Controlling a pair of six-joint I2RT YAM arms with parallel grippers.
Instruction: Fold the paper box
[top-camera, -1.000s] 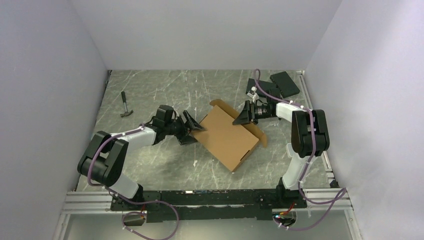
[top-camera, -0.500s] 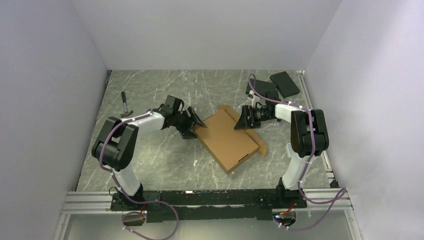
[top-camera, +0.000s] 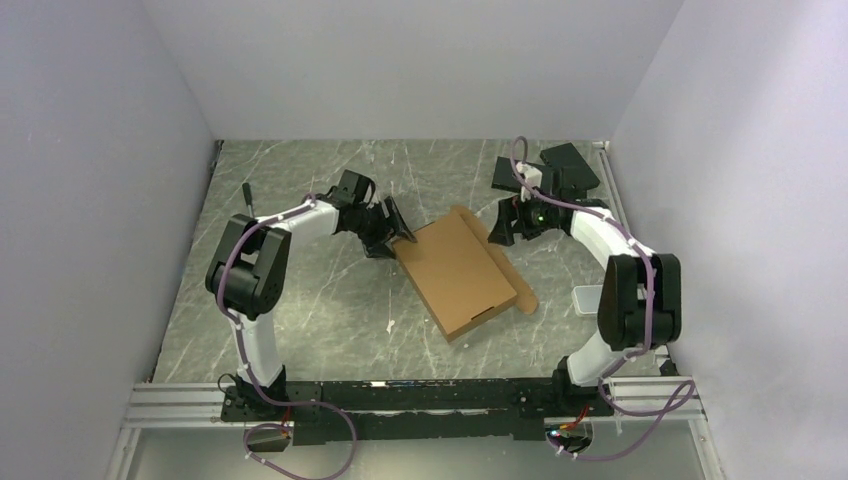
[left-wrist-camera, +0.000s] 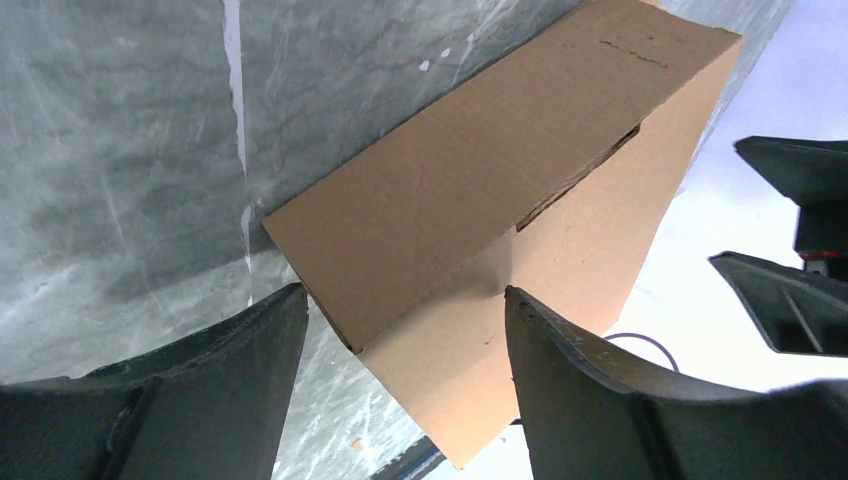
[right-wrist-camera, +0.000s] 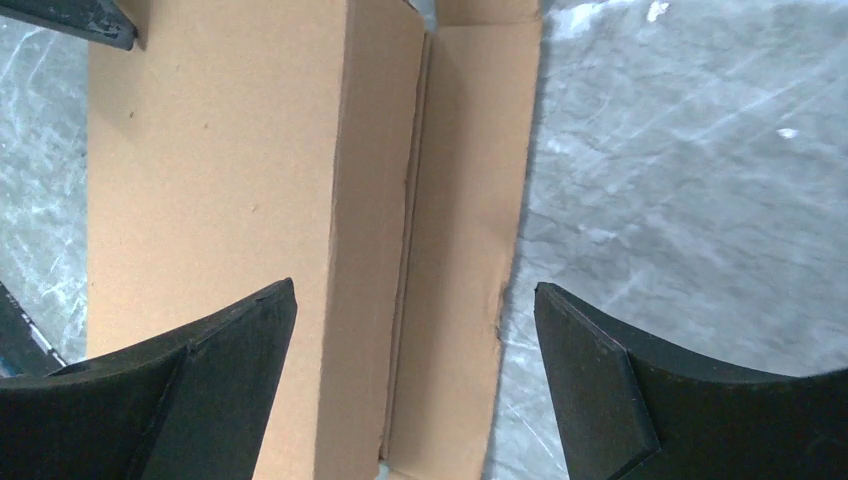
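Paper box (top-camera: 460, 275) lies flat, middle of worktop (top-camera: 320, 300), flap sticking out on right side. Your left fingers (left-wrist-camera: 200, 380) spread wide, box's far left corner between them, no pinch. Your right fingers (right-wrist-camera: 200, 370) spread wide over flap side, holding nothing

Lab cell, white enclosure walls (top-camera: 420, 70), aluminium frame (top-camera: 180, 398)

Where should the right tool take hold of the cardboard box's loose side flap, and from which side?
Probably the flap by its free outer long edge, coming from the right arm's side. It lies flat on the table beside the wall of the cardboard box, hinged there, so only that edge lifts. The open right tool points at it.
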